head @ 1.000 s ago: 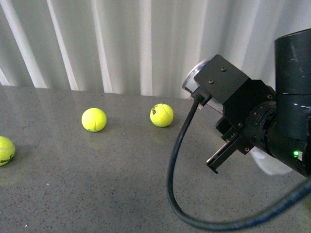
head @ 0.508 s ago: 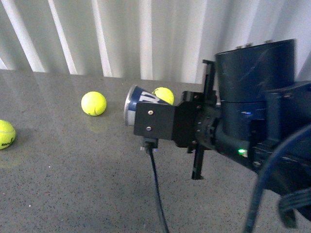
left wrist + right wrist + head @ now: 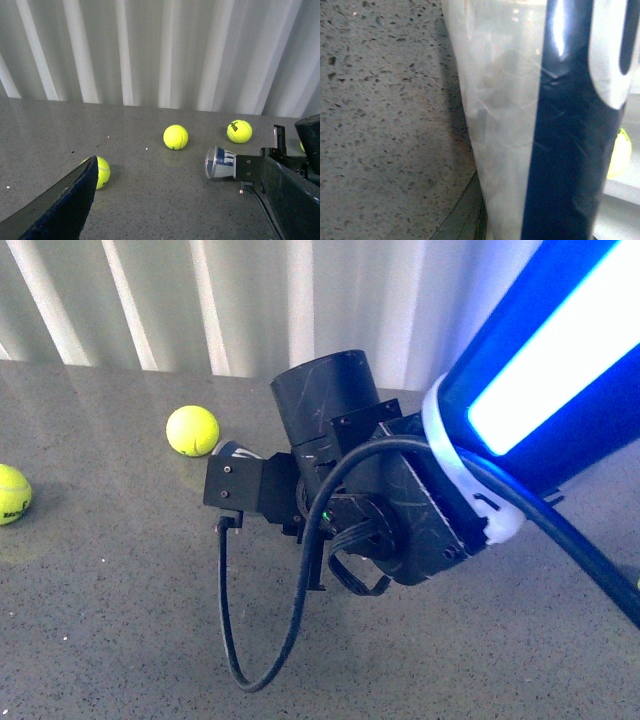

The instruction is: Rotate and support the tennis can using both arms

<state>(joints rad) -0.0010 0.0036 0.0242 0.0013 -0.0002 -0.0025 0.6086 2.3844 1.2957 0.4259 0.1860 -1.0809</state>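
Your right gripper (image 3: 305, 505) is closed on the tennis can (image 3: 220, 162), as far as I can judge. Its fingers are mostly hidden behind the right arm (image 3: 335, 400), but the can lies level, sticks out from the claw with its silver rim free, and seems just clear of the table (image 3: 100, 620). Your left gripper (image 3: 178, 170) is wide apart with nothing between its fingers, and it is well apart from the can, so only one arm carries it now. This is the main danger. The can is thin, dented plastic and it is gripped at one place only. If you turn the wrist quickly it can slip in the jaws, and if you squeeze harder the wall can buckle. When you bring the left gripper in, a push on the free end can lever the can out of the grip. Watch also the cable (image 3: 228, 620), whose loop hangs near the table and can catch, and the tennis ball (image 3: 239, 131) near the arm. In the front view the arm covers almost the whole can, so trust the left wrist view more.
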